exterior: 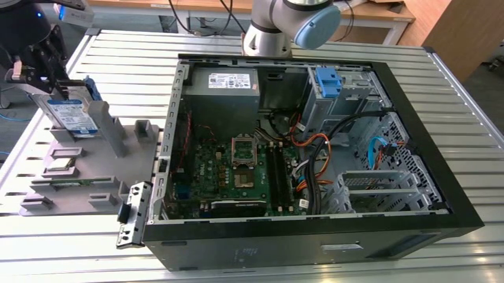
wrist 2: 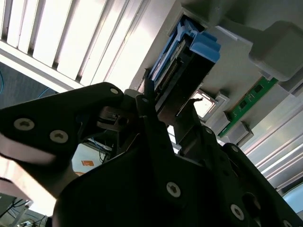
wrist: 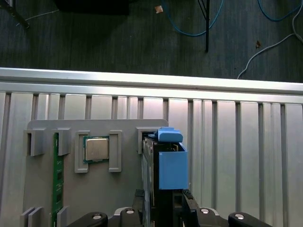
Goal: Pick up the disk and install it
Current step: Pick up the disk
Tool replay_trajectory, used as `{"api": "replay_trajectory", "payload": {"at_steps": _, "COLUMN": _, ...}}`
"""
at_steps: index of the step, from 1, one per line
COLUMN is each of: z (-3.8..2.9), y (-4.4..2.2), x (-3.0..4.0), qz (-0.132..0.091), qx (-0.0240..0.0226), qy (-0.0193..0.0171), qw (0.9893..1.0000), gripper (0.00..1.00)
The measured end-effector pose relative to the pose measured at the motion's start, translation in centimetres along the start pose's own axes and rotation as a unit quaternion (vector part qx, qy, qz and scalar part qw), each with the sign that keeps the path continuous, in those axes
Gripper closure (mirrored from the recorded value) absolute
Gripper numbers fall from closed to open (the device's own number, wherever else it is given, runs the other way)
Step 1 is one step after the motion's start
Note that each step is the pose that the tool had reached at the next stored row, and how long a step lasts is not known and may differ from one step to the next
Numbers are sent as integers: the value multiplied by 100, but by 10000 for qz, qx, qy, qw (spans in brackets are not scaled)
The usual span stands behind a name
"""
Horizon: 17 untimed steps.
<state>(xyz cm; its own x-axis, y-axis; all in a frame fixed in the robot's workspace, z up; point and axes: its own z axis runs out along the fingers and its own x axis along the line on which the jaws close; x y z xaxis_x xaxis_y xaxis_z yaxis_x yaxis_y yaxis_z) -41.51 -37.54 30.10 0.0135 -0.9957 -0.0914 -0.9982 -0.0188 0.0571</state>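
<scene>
Black jaws are closing around the disk [wrist: 173, 172], standing on edge in the grey fixture [wrist: 125, 189].

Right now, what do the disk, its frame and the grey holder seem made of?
The disk: likely metal, silver with a dull sheen. Its frame: probably moulded plastic, uniform matte blue. The grey holder: seemingly plastic, flat matte grey with blocky posts.

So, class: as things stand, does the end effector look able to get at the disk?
Probably yes: the end effector is right at the disk, which stands on edge in the grey holder, with nothing between them.
</scene>
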Motion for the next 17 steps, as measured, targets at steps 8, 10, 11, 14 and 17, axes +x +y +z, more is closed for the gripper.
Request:
{"api": "replay_trajectory", "payload": {"at_steps": 8, "z": 0, "y": 0, "x": 0, "qz": 2, "qx": 0, "qy": 0, "qw": 10000, "gripper": 65}}
{"api": "replay_trajectory", "payload": {"at_steps": 10, "z": 0, "y": 0, "x": 0, "qz": 4, "qx": 1, "qy": 0, "qw": 10000, "gripper": 65}}
{"api": "replay_trajectory", "payload": {"at_steps": 11, "z": 0, "y": 0, "x": 0, "qz": 5, "qx": 0, "qy": 0, "qw": 10000, "gripper": 65}}
{"api": "replay_trajectory", "payload": {"at_steps": 14, "z": -2, "y": 0, "x": 0, "qz": 6, "qx": 1, "qy": 0, "qw": 10000, "gripper": 65}}
{"api": "replay_trajectory", "payload": {"at_steps": 17, "z": -18, "y": 1, "x": -2, "qz": 6, "qx": 1, "qy": -6, "qw": 10000, "gripper": 65}}
